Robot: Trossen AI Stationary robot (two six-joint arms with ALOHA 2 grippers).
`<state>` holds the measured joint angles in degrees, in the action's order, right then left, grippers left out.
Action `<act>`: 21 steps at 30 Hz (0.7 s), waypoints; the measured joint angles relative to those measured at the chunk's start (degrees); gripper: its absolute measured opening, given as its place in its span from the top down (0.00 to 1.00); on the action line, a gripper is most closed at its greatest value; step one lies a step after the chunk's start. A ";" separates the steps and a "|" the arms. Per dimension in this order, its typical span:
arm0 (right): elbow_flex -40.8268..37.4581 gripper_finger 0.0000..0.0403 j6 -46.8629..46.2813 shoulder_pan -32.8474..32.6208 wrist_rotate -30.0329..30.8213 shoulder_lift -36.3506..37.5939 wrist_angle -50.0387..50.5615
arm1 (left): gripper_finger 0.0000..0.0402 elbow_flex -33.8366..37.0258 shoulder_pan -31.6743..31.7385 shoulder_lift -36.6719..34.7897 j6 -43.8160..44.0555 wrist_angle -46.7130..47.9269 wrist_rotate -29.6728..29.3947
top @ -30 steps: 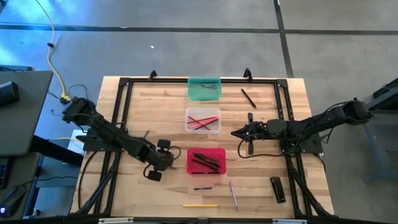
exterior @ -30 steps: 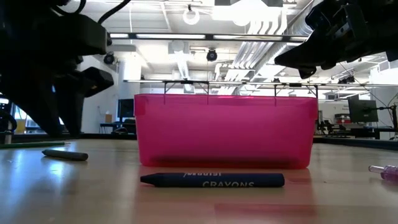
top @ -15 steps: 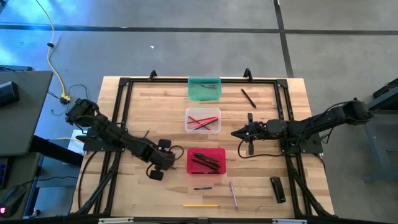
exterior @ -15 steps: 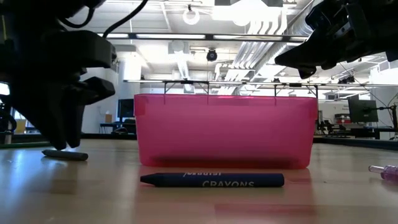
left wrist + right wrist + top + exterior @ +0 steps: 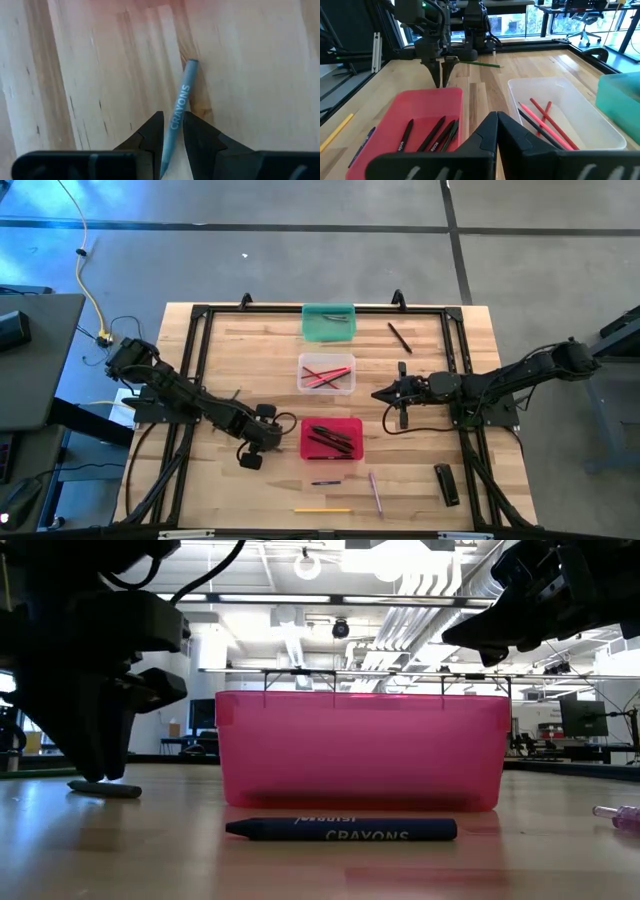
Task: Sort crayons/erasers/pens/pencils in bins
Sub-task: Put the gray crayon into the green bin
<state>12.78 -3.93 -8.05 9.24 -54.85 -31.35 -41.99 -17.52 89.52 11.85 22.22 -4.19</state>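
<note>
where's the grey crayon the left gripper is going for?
The grey crayon lies flat on the wooden table, between the left gripper's fingertips in the left wrist view. In the low view it is left of the red plastic bin.

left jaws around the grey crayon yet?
Yes: in the left wrist view the left gripper has one jaw on each side of the grey crayon, which lies on the table.

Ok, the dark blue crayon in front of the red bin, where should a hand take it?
Mid-length on the dark blue crayon, from straight above, closing across its thin width: it lies flat, parallel to the red bin and clear of it.
</note>
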 joint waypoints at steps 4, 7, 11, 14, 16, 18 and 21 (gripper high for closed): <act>0.00 1.00 -0.04 0.01 -0.03 0.01 0.00 | 0.85 0.08 0.00 2.00 -0.04 -0.75 0.08; 0.00 1.00 -0.04 0.00 -0.05 0.02 -0.10 | 0.85 -0.06 -0.07 3.60 -0.30 -1.17 0.44; 0.00 1.00 -0.04 0.00 -0.05 0.02 -0.15 | 0.85 -0.05 -0.09 3.80 -0.48 -1.05 0.20; 0.00 1.00 0.10 0.00 -0.05 0.02 -0.15 | 0.86 -0.03 0.27 3.82 -0.91 -1.03 0.49; 0.00 1.00 0.12 0.00 -0.05 0.02 -0.15 | 0.87 -0.01 0.32 3.86 -1.12 -1.03 0.59; 0.00 1.00 0.10 0.00 -0.05 0.02 -0.15 | 0.91 -0.01 0.51 3.88 -1.73 -1.11 0.48; 0.00 1.00 0.01 0.01 -0.05 0.02 -0.15 | 0.96 0.01 1.18 3.64 -1.98 -1.03 0.72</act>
<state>12.78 -3.92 -8.05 9.19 -54.83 -31.51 -41.98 -16.34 93.15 9.87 21.18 -3.47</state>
